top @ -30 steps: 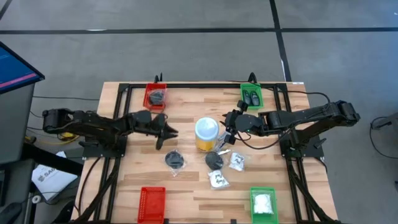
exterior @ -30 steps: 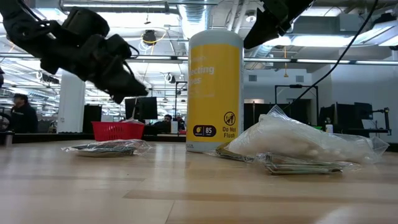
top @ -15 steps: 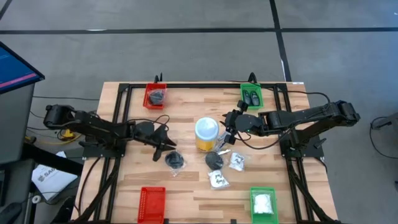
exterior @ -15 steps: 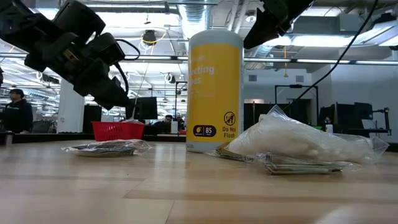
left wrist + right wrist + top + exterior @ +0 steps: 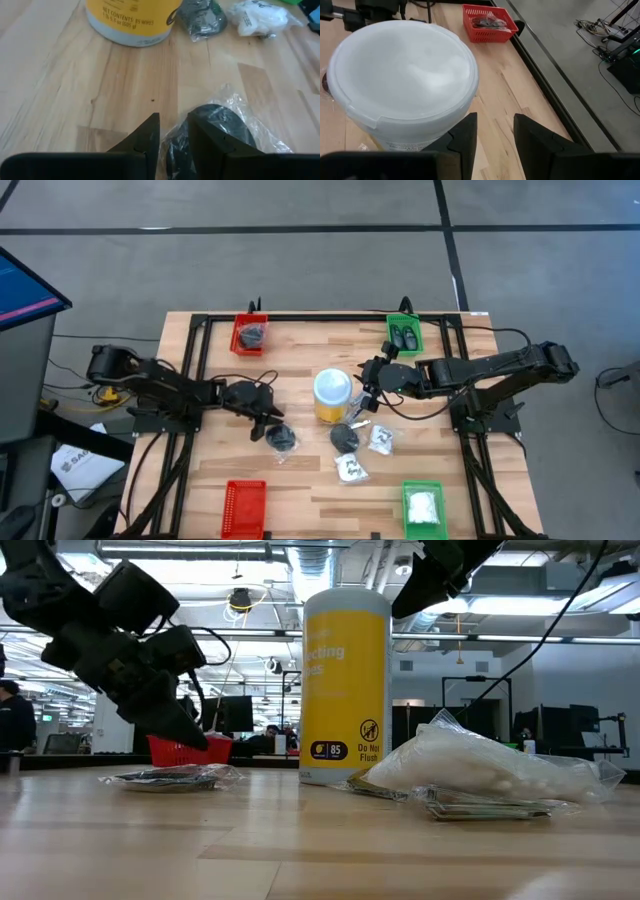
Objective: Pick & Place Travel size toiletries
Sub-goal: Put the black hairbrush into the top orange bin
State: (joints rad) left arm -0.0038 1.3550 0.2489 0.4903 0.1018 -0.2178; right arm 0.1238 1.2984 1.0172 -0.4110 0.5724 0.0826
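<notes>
Toiletries lie scattered on the wooden worktop [image 5: 300,480]: a black round piece in a clear packet [image 5: 220,127] sits right at the tips of the left gripper [image 5: 172,131], whose jaws stand a narrow gap apart, both tips still above the plastic and nothing pinched. Ahead of those jaws stands the yellow jar [image 5: 332,396], with another dark packet [image 5: 200,16] and a white-filled packet [image 5: 257,17] beyond it. The jar's label reads "85" and "Do Not Flush". The right gripper [image 5: 492,131] hovers just beside the jar's pale lid [image 5: 402,72], jaws slightly apart and empty; past them a red tray [image 5: 489,22] holds dark items.
</notes>
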